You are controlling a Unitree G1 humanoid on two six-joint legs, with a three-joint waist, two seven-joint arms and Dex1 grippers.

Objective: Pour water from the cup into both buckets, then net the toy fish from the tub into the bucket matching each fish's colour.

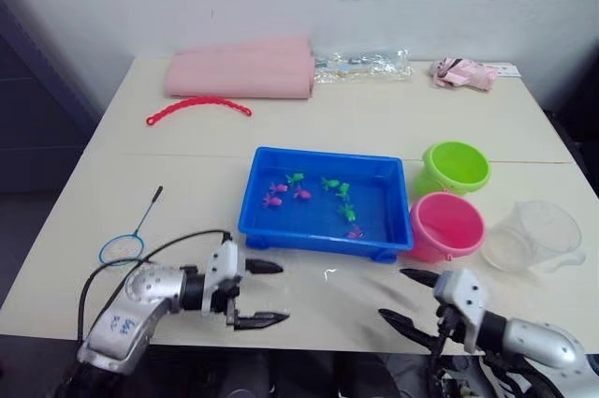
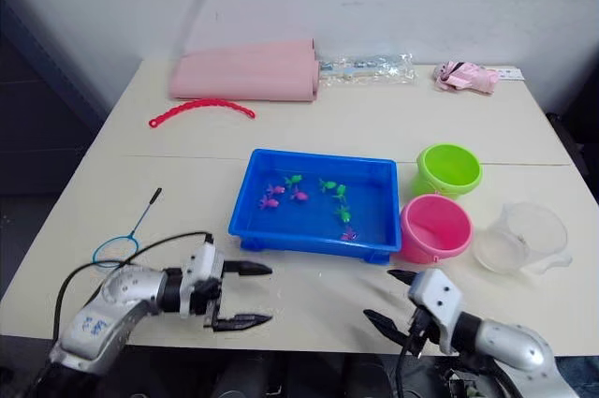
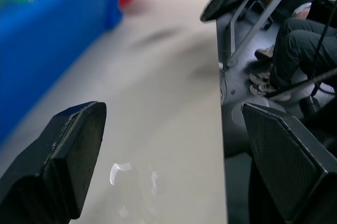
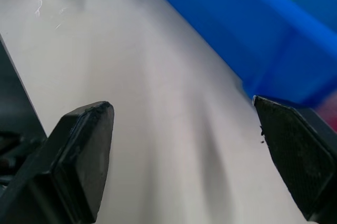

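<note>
Clear plastic cup (image 1: 535, 235) sits at the table's right side, just beside the pink bucket (image 1: 445, 226) and near the green bucket (image 1: 456, 168) behind it. Cup looks upright, handle/lip side toward the table's right edge (can't tell water level, plastic too clear). Step in hand, my read: nothing poured yet, so grab the cup first.

My right gripper (image 1: 407, 295) hovers over the near table edge, fingers spread wide, nothing held. It's in front of the pink bucket, cup well off to its right. My left gripper (image 1: 260, 293) is likewise spread and empty, near the front edge just ahead of the blue tub (image 1: 323, 201).

Tub holds the toy fish (image 1: 301, 193), pink + green mixed, roughly mid-tray. Net (image 1: 123, 247) lies flat on the table to the left, hoop near my left arm, handle pointing away. Leave it for later.

How to do it well, imo:
- R arm goes for the cup, approach from the near right side so I don't clip the pink bucket.
- Take it by the handle or body wall, squeeze gently; thin plastic will likely flex.
- Keep it level on lift, pour slow over each bucket mouth, lip leading.
- L stays clear of the tub rim.
</note>
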